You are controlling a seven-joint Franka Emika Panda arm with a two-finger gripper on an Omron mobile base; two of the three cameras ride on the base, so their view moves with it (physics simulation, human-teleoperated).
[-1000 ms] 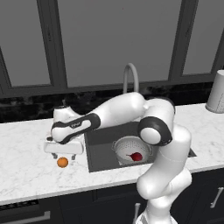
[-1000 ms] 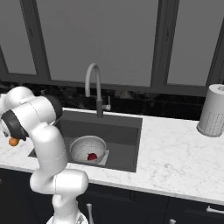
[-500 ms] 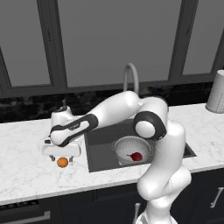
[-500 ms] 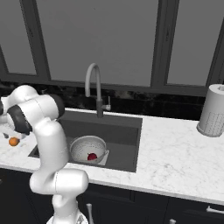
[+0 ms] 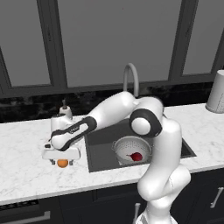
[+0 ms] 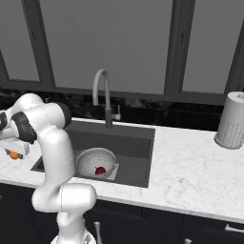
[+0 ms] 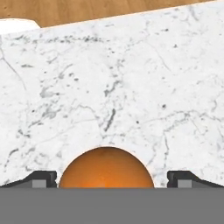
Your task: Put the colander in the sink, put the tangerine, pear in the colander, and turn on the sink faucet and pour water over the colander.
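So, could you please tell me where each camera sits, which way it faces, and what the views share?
Left base view: behind the arm's left, facing the sink and window; the arm reaches left, open claw over the tangerine.
Right base view: behind the arm's right, facing the sink faucet; the arm rises lower left.
Hand view: on the hand, looking down at the marble counter; fingertips flank the tangerine.
Shared: both base views show the colander holding the pear.

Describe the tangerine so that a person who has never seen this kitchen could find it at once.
Start at the dark sink set in the white marble counter. On the counter to its left, the tangerine lies between the fingers of the open gripper. It is a small bright orange ball, unlike the dark red pear in the colander.
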